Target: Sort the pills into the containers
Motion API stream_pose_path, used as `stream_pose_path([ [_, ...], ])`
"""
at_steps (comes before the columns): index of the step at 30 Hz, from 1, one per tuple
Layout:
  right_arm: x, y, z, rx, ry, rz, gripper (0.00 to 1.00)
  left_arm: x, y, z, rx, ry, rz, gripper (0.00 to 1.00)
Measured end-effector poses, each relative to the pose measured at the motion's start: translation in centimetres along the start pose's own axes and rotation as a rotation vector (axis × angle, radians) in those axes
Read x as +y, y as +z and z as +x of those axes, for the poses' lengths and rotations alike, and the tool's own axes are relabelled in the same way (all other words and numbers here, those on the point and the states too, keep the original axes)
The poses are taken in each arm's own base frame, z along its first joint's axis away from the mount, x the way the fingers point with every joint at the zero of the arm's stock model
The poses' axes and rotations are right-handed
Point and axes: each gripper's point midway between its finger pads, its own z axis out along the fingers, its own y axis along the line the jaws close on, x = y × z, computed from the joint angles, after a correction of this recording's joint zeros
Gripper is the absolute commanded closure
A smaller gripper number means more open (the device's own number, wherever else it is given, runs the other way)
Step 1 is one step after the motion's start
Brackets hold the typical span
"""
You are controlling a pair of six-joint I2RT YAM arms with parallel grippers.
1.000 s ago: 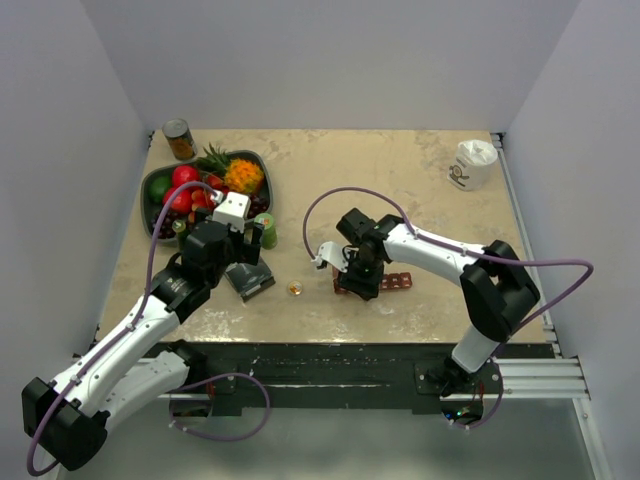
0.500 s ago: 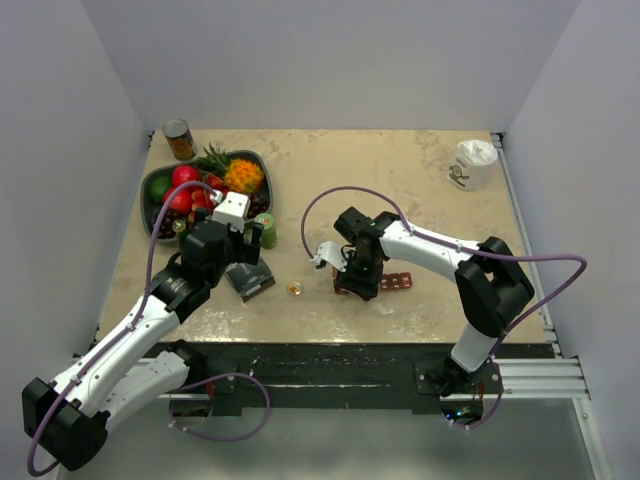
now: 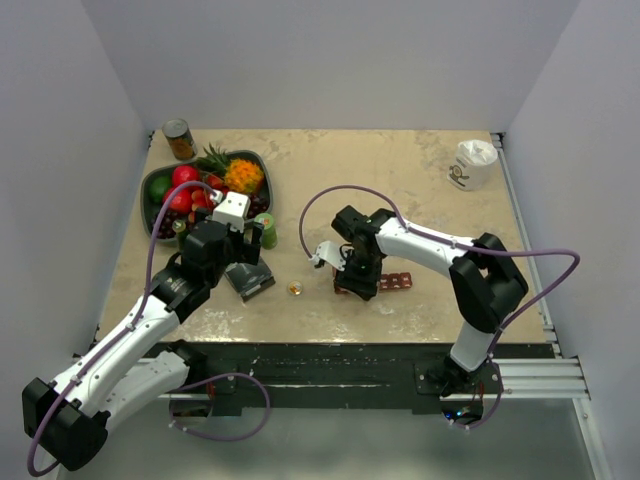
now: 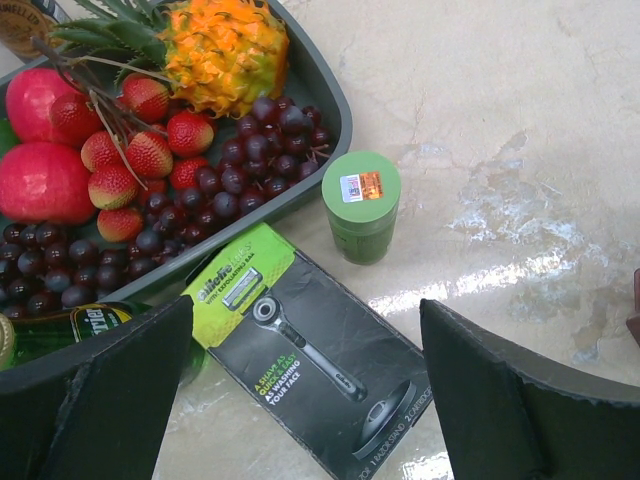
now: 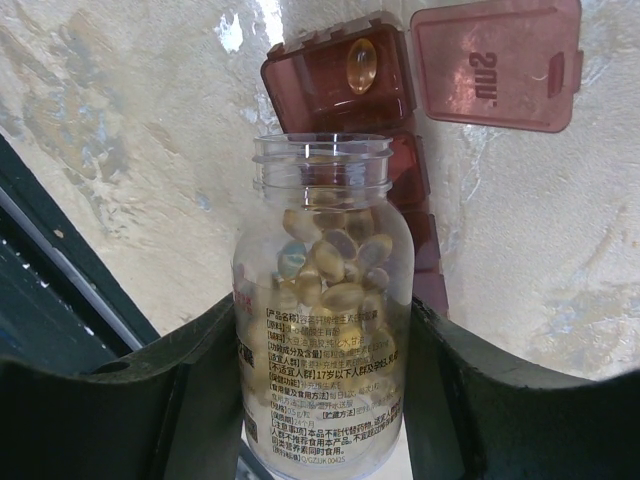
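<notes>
Your right gripper (image 5: 322, 420) clamps the open pill bottle (image 5: 322, 250) above the containers (image 5: 310, 90), one pill (image 5: 361, 66) in the open container. Your left gripper (image 4: 305, 400) hangs wide open.

Table (image 3: 420, 170): beige marbled top with pale worn patches, and overhead light glares off it in the left wrist view. Enclosure: plain pale back wall (image 3: 330, 60), left wall (image 3: 50, 150) and right wall (image 3: 590, 140) stand along the table edges. Near edge: black base plate (image 3: 330, 362). Aluminium rails (image 3: 545, 375) at the near right corner.
</notes>
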Motion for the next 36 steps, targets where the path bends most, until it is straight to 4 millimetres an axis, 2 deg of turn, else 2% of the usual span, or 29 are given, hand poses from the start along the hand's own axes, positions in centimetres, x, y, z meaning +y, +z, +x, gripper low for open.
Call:
stream_pose_path([
  [36, 0.23, 0.17, 0.09, 0.022, 0.005, -0.024, 0.99, -0.02, 0.03, 0.01, 0.001, -0.003, 0.007, 0.01],
])
